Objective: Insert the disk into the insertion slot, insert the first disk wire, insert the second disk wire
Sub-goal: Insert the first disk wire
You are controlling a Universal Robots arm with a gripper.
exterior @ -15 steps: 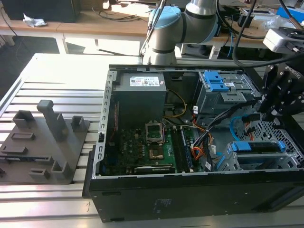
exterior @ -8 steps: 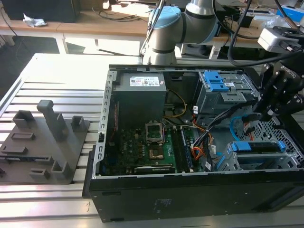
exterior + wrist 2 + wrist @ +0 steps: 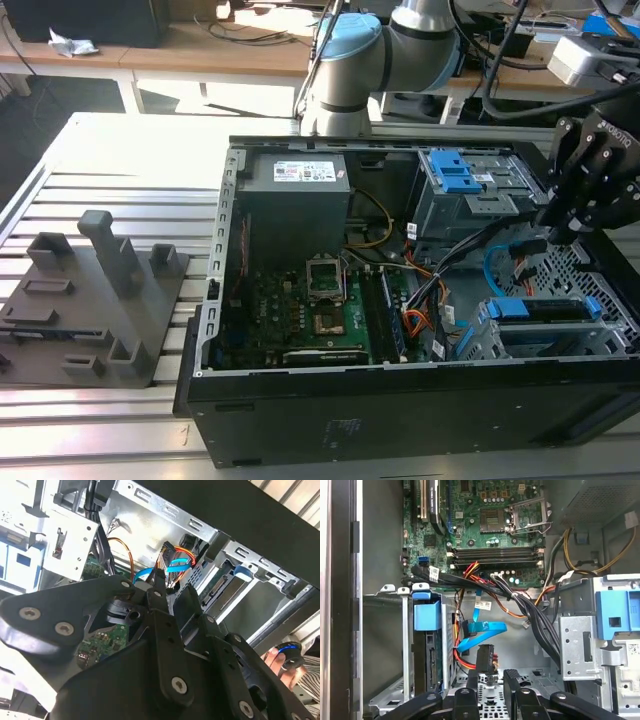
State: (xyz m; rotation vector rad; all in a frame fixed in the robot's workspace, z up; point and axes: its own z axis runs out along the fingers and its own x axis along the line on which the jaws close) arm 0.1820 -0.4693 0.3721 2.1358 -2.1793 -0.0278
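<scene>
The gripper is hovering near the second disk wire; it is part open, not clenched. The disk is sitting in the insertion slot at the case's corner. The wire looks light and limp, so it is probably best held at its stiff end.

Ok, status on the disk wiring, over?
Claw inside case, close to looped light blue cable. Disk seated in silver cage slot. Black cable bundle crosses close by.

Black tool in foreground, near looped second disk wire; orange cable beside wire.
</scene>
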